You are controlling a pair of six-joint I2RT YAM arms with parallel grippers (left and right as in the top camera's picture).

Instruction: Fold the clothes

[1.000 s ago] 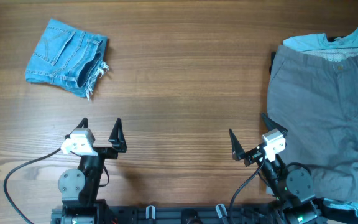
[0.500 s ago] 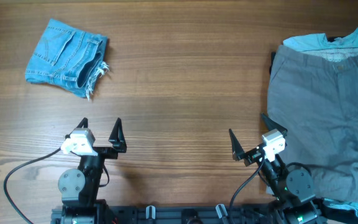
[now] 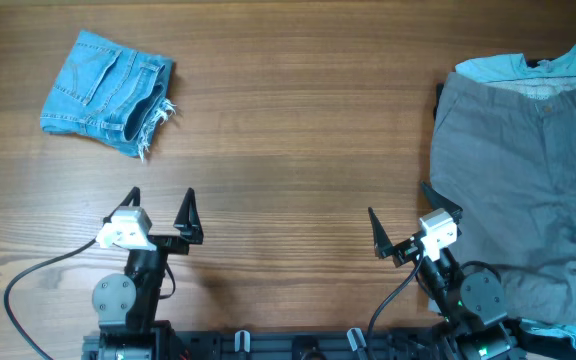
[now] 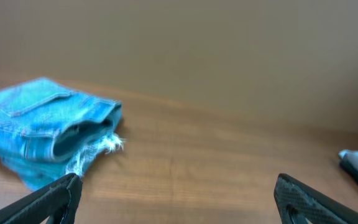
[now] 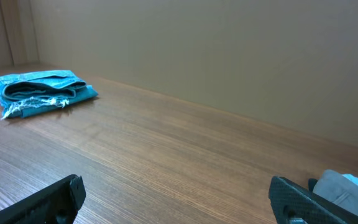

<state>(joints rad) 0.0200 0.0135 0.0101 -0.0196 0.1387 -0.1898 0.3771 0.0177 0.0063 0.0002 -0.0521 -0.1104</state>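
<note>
The grey shorts (image 3: 528, 180) lie spread flat at the table's right side, waistband toward the far edge, on top of a light blue cloth. A corner of them shows at the right edge of the right wrist view (image 5: 347, 186). My right gripper (image 3: 400, 225) is open and empty near the front edge, just left of the shorts' hem. My left gripper (image 3: 161, 215) is open and empty near the front left, far from the shorts. Both sets of jaws show wide apart in the wrist views, left (image 4: 179, 199) and right (image 5: 179, 199).
Small folded blue denim shorts (image 3: 108, 92) with a frayed hem lie at the far left; they also show in the left wrist view (image 4: 42, 134) and the right wrist view (image 5: 39, 92). A light blue cloth (image 3: 528, 66) pokes out from under the grey shorts. Bare wood table (image 3: 298, 150) lies between.
</note>
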